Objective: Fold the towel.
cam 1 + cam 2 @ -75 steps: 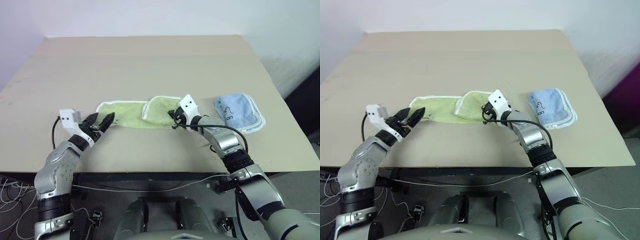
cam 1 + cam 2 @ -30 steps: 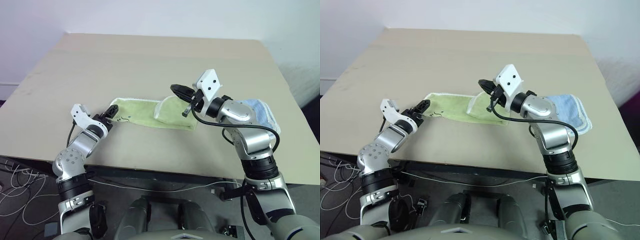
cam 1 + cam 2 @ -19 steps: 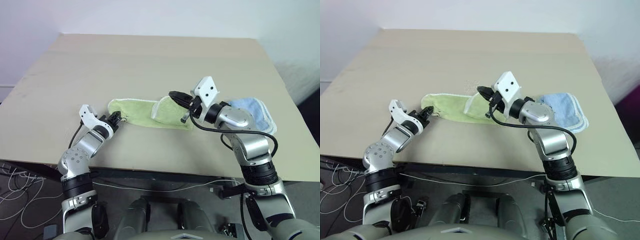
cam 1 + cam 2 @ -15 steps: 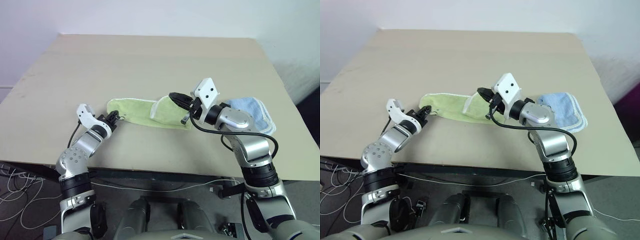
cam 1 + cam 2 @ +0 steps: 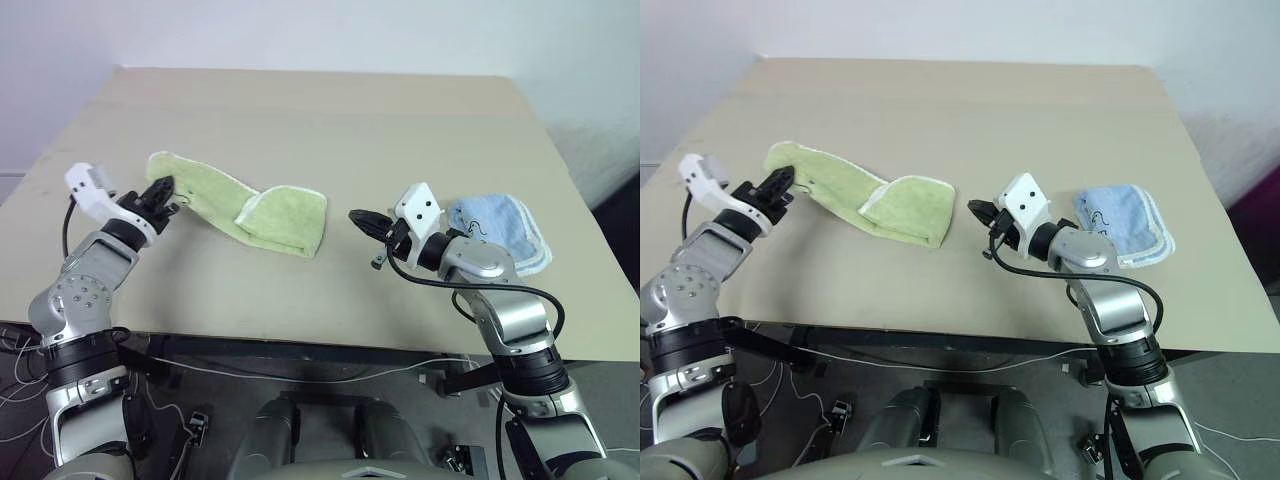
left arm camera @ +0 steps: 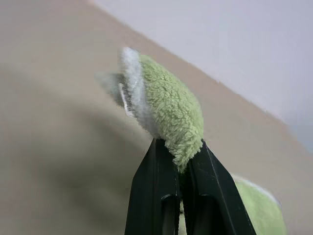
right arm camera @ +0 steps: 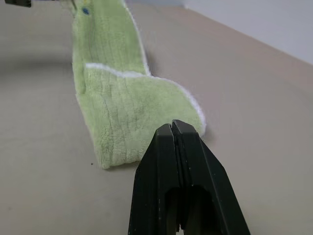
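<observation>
The yellow-green towel [image 5: 250, 208] lies on the table [image 5: 330, 110], left of the middle, with its right end folded back on itself. My left gripper [image 5: 160, 190] is shut on the towel's left end and holds that end a little above the table. The left wrist view shows the terry edge [image 6: 166, 105] pinched between the black fingers [image 6: 156, 166]. My right gripper [image 5: 358, 216] is shut with nothing in it, a short way right of the folded end. In the right wrist view the towel [image 7: 127, 103] stretches away beyond the closed fingertips [image 7: 172, 128].
A folded light blue towel [image 5: 497, 230] lies on the table just behind my right arm, near the right edge. Bare tabletop stretches behind the green towel and in front of it up to the near edge.
My left gripper has shut on the towel's left end, lifted it and drawn the towel to the left. My right gripper has risen and now stands apart from the folded end.
</observation>
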